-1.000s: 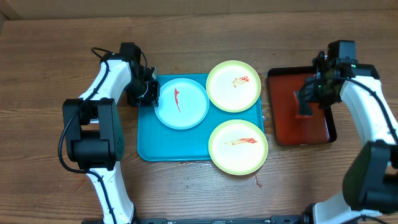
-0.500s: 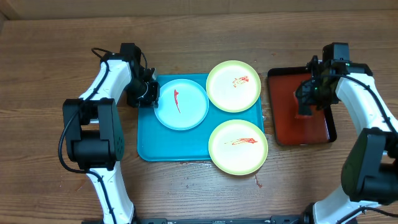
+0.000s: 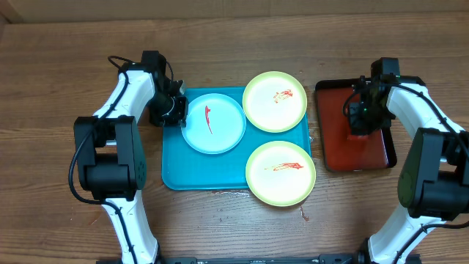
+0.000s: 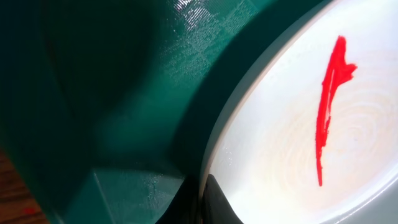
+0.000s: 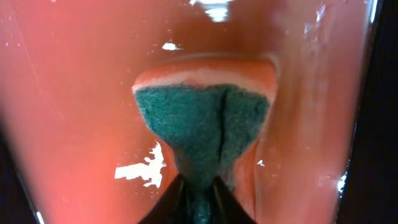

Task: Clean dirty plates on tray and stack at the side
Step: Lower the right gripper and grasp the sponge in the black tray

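So the only real change from a second ago: the right arm has swung in a bit over the dark red tray (image 3: pixel 337 158) and its jaws have closed in. The left side hasn't budged.

Going left to right: the left gripper (image 3: pixel 174 110) is pinched tight on the rim of the pale blue plate (image 3: pixel 213 122), clear of the wall of the teal tray (image 3: pixel 176 172). That plate has one red sauce streak (image 4: pixel 326 106) down the middle.

Next over, both yellow-green plates overhang the tray, the upper one (image 3: pixel 275 101) at its back rim and the lower one (image 3: pixel 281 173) at its front right corner, each still smeared.

Far right, the right gripper (image 5: pixel 199 186) is clamped on the sponge (image 5: pixel 202 124), green scourer side up, squashed into a wedge between the fingers.

My guess on handling: the plates look light, stiff and slick, so they'll skate under a wipe unless pinned. The thin raised rim is the spot to grab. The sponge is soft, so a mid-body pinch should hold.
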